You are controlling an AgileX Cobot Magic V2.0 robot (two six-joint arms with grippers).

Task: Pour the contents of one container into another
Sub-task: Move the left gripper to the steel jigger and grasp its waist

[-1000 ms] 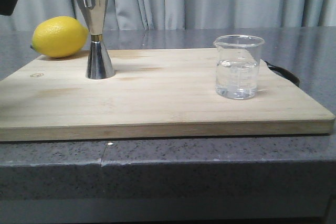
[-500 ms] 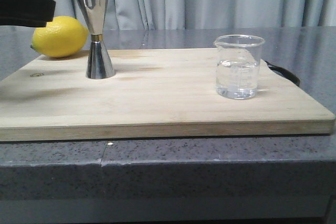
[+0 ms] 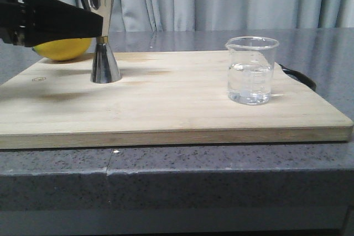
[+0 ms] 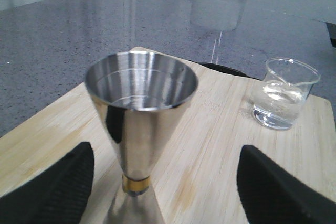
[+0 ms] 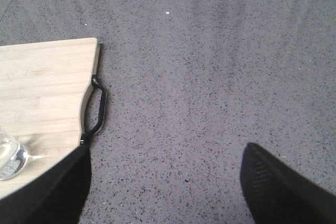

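The grey surface carries a wooden board, whose black handle juts off one side. My left claw is spread wide, its fingers flanking the steel jigger at the board's far left without touching it. The lemon is mostly hidden behind my arm. The glass beaker stands right, part-filled. My right claw, cut off at the frame edge, hangs released above bare surface.

We see a shiny steel jigger (thin gold band at waist), clear beaker with faint printed marks, yellow lemon, pale wood-grain board, speckled grey counter, black gripper fingers.
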